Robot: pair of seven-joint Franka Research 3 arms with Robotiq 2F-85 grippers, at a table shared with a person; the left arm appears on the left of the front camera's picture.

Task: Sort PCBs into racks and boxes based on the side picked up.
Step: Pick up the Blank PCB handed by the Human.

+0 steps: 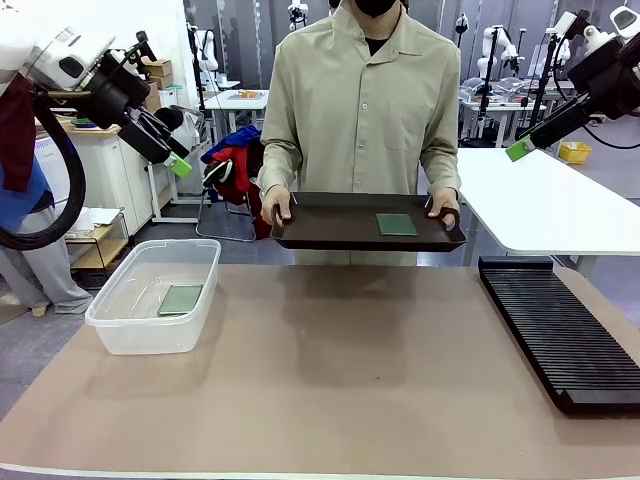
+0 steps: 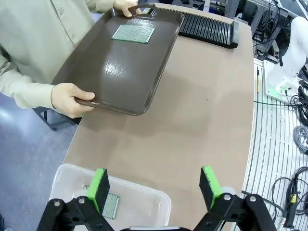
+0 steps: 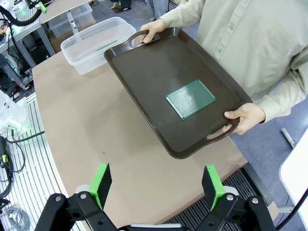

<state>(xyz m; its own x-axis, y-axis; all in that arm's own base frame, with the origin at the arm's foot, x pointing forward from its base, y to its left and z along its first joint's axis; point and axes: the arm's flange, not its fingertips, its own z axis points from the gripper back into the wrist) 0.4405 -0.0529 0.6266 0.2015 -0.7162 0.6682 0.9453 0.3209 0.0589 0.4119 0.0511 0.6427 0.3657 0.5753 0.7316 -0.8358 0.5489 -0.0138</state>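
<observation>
Two PCBs are shown: one PCB (image 1: 397, 224) lies on a brown tray (image 1: 330, 225) held by a person (image 1: 360, 100) at upper centre; a second PCB (image 1: 180, 299) lies in the one clear box (image 1: 150, 335), lower left. One black rack (image 1: 560, 330) sits on the table (image 1: 350, 380), lower right. Left jaws and right jaws are spread wide, empty.

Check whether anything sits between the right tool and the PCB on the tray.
Nothing visible does. The right tool hangs open above the table, and the PCB lies bare on the tray, nothing on it. The person's hands grip the tray's end handles, off to the sides of the board.
</observation>
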